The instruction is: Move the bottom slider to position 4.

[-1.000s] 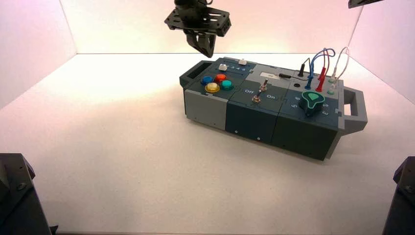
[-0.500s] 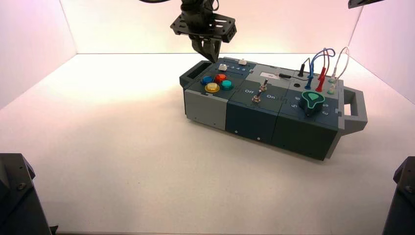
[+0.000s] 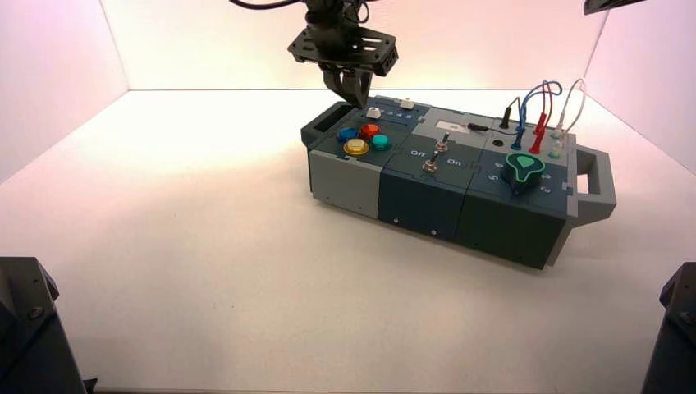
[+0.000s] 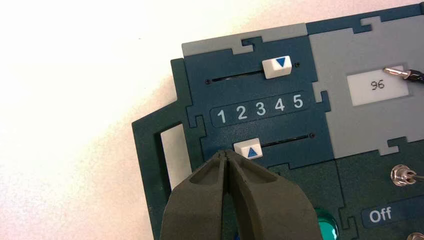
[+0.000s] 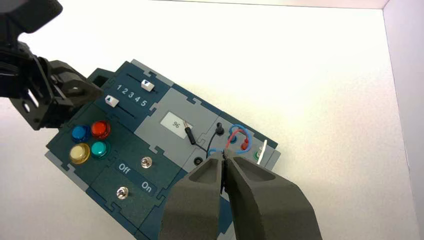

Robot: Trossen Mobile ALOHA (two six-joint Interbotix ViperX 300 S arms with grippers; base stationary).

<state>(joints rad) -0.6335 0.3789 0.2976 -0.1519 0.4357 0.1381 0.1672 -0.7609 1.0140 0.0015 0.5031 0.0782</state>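
Note:
The bottom slider [image 4: 248, 150] is a small white knob with a blue triangle; it stands below the printed 2. Position 4 [image 4: 279, 104] lies further along the numeral row. My left gripper [image 4: 227, 154] is shut and holds nothing, its tips right beside the knob on the side of the lower numerals. Seen from above, the left gripper [image 3: 354, 97] hangs just over the bottom slider [image 3: 374, 112] at the box's far left corner. My right gripper [image 5: 223, 156] is shut and empty, held high above the box's wire end.
The twin slider knob [image 4: 276, 66] sits above the 4. Close by are four coloured buttons [image 3: 362, 138], two toggle switches [image 3: 435, 156], a display reading 96 [image 4: 378, 85], the green dial [image 3: 524, 168], plugged wires [image 3: 538, 115] and the box's end handle [image 3: 328, 117].
The left gripper has come down and slightly right, from above the box's far left corner to the bottom slider's knob. The knob and the right arm have not moved.

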